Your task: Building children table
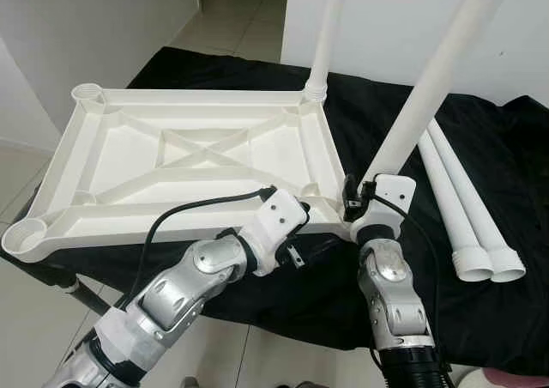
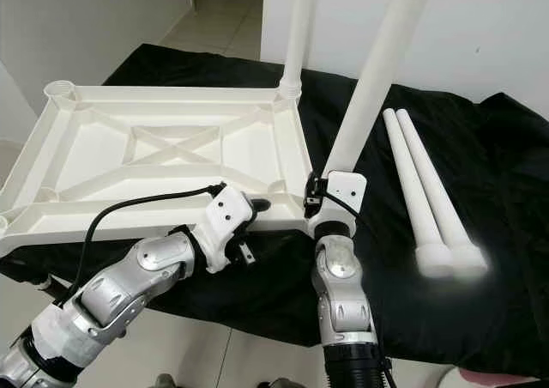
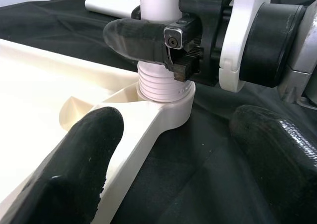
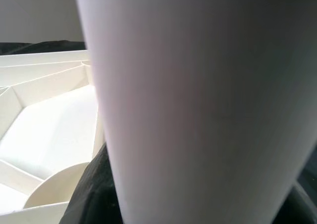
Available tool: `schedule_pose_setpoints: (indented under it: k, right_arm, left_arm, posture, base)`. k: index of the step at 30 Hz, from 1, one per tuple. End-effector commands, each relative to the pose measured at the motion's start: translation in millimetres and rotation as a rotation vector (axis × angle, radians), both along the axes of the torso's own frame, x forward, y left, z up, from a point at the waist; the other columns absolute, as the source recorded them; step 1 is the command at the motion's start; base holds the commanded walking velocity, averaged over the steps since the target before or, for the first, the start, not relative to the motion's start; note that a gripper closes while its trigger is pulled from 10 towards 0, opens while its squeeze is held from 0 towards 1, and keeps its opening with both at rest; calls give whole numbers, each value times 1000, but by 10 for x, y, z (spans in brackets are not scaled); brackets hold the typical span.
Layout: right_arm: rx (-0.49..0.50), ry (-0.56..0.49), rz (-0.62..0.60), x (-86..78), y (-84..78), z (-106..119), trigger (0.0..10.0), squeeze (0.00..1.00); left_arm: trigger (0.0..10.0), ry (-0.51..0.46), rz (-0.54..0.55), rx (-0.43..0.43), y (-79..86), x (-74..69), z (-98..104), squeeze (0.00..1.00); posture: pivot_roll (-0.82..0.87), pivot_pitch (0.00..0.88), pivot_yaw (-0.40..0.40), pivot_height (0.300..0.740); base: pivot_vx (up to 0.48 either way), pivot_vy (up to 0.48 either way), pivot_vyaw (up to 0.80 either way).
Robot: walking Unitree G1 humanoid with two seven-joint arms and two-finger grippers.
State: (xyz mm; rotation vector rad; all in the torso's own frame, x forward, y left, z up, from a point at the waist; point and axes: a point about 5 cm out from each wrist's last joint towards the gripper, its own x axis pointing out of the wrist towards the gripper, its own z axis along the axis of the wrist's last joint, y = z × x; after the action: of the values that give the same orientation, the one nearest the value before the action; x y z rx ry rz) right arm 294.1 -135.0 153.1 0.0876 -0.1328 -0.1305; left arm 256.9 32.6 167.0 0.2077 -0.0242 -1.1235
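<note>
My right tool grips the leg over its socket; left tool, fingers wide, steadies the tabletop; I'd keep it upright, twisting gently.

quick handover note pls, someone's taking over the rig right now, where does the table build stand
Right tool: shut on the near-right leg, low on the shaft, threaded end sitting in the near-right corner socket; threads still showing, so not screwed home.
Left tool: open, at the tabletop's near edge beside that corner, holding nothing.
Tabletop: upside down on the black cloth.
Done: far-right leg stands in its socket.
Left: finish seating this leg, then fit the two spare legs, lying on the cloth to the right, into the two left sockets.
</note>
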Motion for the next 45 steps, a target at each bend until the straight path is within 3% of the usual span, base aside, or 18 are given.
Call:
schedule_pose_setpoints:
  k: [1,11,12,13,14,15,23,24,25,26,31,40,45]
  right_arm:
    - [50,79,-34,-46,-7,-149,10000,0]
    - [40,60,-47,-62,-70,-120,10000,0]
    - [35,52,-45,-66,-95,-109,10000,573]
    - [30,44,-46,-68,-119,-97,10000,933]
    - [30,44,-46,-68,-119,-97,10000,933]
    - [32,37,-43,-70,-138,-87,10000,1000]
    - [63,-12,14,-54,-195,-3,10000,1000]
    - [57,-21,50,-48,-200,13,10000,824]
    - [44,-27,81,-43,-202,23,10000,153]
    - [37,-29,100,-42,-204,27,10000,0]
    - [15,-64,209,-30,-216,74,10000,0]
    - [-169,-89,505,87,-414,122,10000,0]
    - [-207,-86,558,109,-423,127,10000,0]
  left_arm:
    - [10000,5,-115,27,-10,-26,-7,0]
    - [10000,-3,-111,25,-10,-24,1,0]
    - [10000,-16,-100,24,-11,-22,5,0]
    - [10000,-27,-91,23,-13,-19,7,0]
    - [10000,-27,-91,23,-13,-19,7,0]
    - [10000,-33,-85,23,-15,-18,8,0]
    - [10000,-48,-65,33,-10,-14,-12,0]
    - [10000,-49,-61,31,-12,-12,-12,0]
    - [10000,-51,-58,31,-13,-9,-12,0]
    - [10000,-52,-56,30,-16,-8,-13,0]
    - [10000,-54,-54,30,-22,-7,-17,0]
    - [10000,-69,-62,31,-58,-7,-24,0]
    - [10000,-71,-62,31,-59,-4,-19,0]
  posture:
    - [-19,88,-36,740]
    - [-16,93,-36,740]
    - [-16,93,-37,740]
    - [-16,93,-37,740]
    - [-16,93,-37,740]
    - [-14,93,-39,740]
    - [-13,92,-46,740]
    - [-12,89,-51,740]
    - [-12,89,-51,740]
    - [-13,87,-53,740]
    - [-13,84,-55,740]
    - [-14,65,-56,740]
    - [-14,62,-55,740]
  base:
    - [0,0,0]
    - [0,0,0]
    - [0,0,0]
    - [0,0,0]
    - [0,0,0]
    - [0,0,0]
    - [0,0,0]
    - [0,0,0]
    - [0,0,0]
    - [0,0,0]
    - [0,0,0]
    - [0,0,0]
    - [0,0,0]
